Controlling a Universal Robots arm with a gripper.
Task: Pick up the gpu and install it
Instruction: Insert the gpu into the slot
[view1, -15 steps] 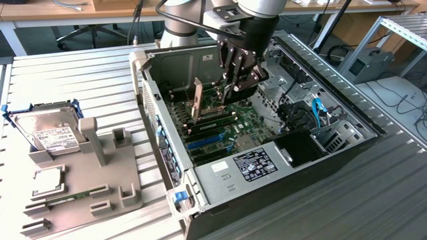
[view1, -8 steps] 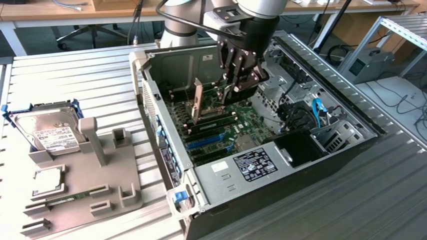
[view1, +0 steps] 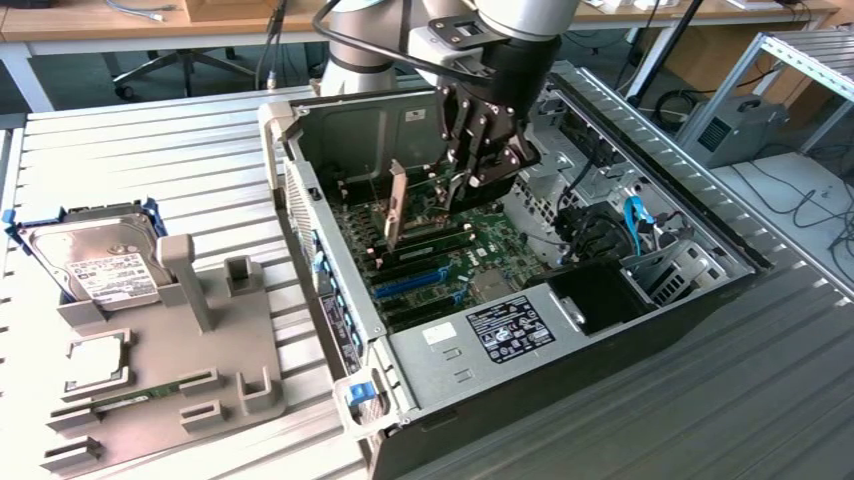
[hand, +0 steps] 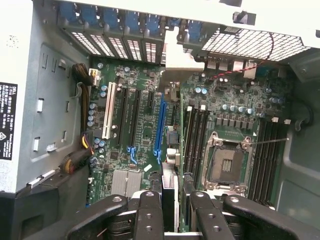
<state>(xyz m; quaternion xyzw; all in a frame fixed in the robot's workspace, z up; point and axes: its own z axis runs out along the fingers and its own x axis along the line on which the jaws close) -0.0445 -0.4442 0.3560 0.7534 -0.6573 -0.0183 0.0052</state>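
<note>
Arm: reaches down into the open computer case (view1: 694, 330) from 12 o'clock in the exterior view.
Gripper (view1: 478, 185): low inside the case, above the motherboard (view1: 441, 250).
Jaws: clamped on the gpu, with one finger (hand: 149, 215) on each side of its edge.
Gpu (view1: 398, 205): upright on edge over the motherboard's slots, running from the gripper toward 9 o'clock. In the wrist view the gpu (hand: 169, 187) lies alongside a long blue slot (hand: 160, 125). Whether it is seated cannot be told.
Bracket (hand: 176, 65): pale metal, at the gpu's far end, short of the case's vented rear wall.
Tray (view1: 160, 380): grey, on the slatted table (view1: 134, 150) at 8 o'clock from the case.
Hard drive (view1: 100, 265): silver with a white label, propped at the tray's 11 o'clock corner.
Memory stick (view1: 134, 397): green, on edge on the tray.
</note>
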